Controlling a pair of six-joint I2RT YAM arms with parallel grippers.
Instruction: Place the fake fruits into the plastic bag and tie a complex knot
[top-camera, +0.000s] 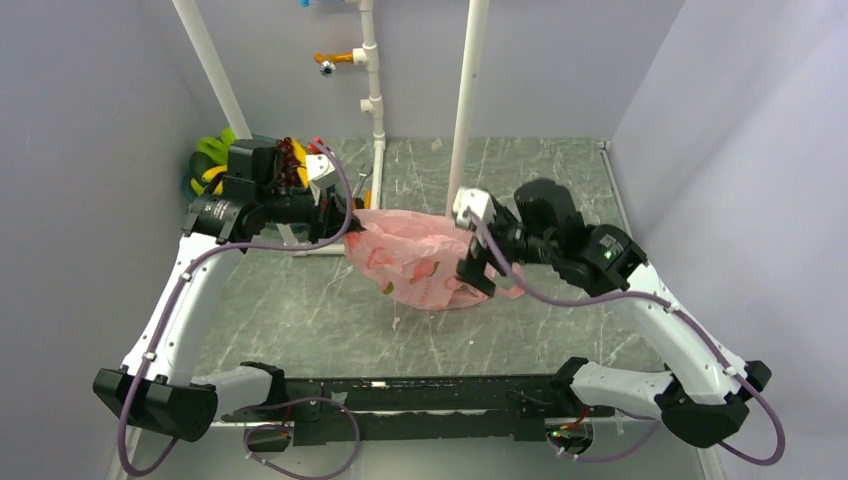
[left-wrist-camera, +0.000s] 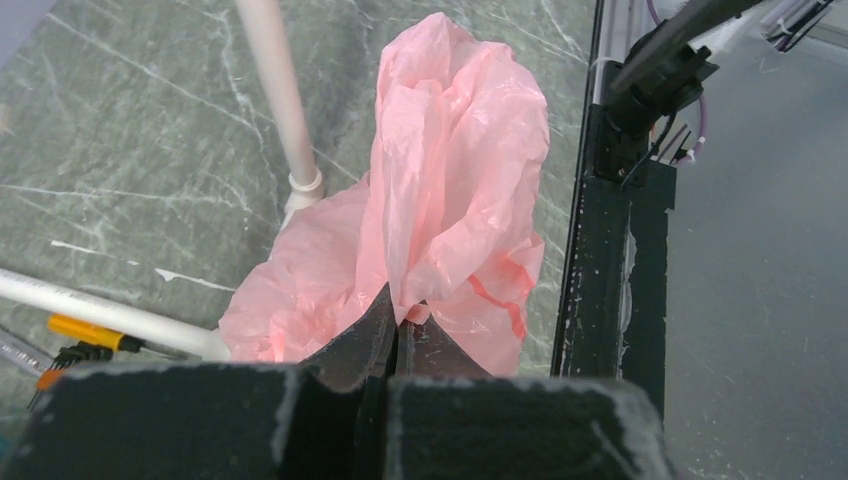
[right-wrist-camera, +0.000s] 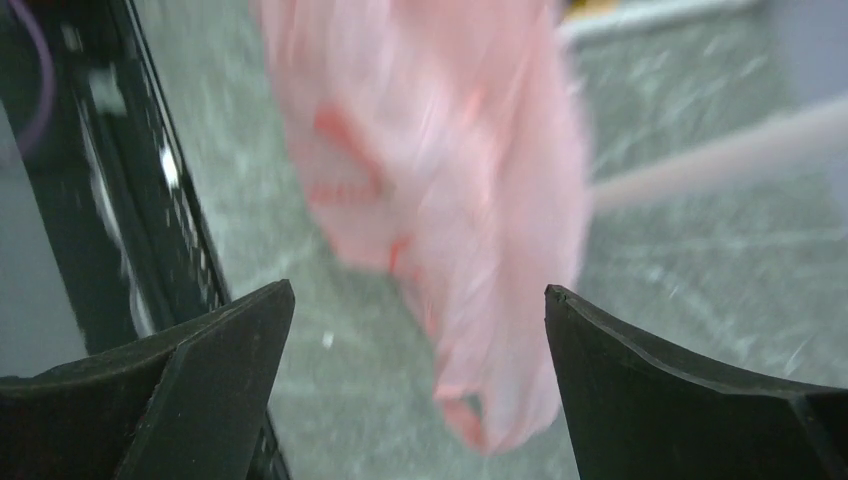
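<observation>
Left fingers (left-wrist-camera: 400, 330) pinch the pink plastic bag (top-camera: 415, 255); right fingers (right-wrist-camera: 415, 330), spread wide, should close squarely around its dangling film.

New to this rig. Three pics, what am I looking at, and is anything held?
Two robot arms are bolted at the near edge of a grey marbled table. The wide picture comes from a fixed camera above and behind them. The other two come from cameras on each wrist, looking out past that arm's own jaws.

A pink bag hangs over mid-table. The left gripper is shut on a bunch of its film. The right gripper is open, hovering by the bag, its picture blurred. Some fake fruits sit in the far left corner, behind the left arm. White pipes stand at the back.
</observation>
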